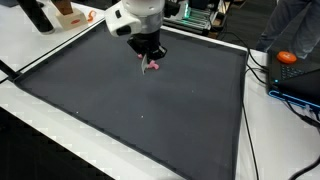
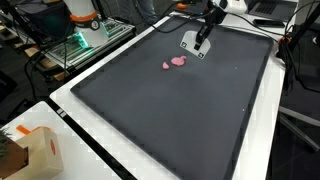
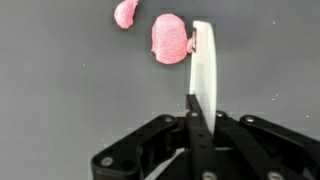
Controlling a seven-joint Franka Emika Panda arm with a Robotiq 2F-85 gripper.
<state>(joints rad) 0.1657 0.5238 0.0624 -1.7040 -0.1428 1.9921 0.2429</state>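
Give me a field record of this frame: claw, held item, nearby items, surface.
claw: claw shut on white flat piece
held: white flat piece, edge-on in wrist view
nearest: large pink blob, right at the piece's side; contact looks likely but is unclear
other: small pink blob, apart from the large one
surface: dark mat on white table

A robotics lab: loose cables [image 1: 268,75], green-lit electronics [image 2: 78,42] beside a white table [image 1: 285,140] (black mat [image 1: 140,110] on it).

mat [image 1: 130,110]: matt dark-grey cloth | pink lumps [image 3: 168,38]: grainy, dull | white strip [image 3: 202,60]: smooth plastic
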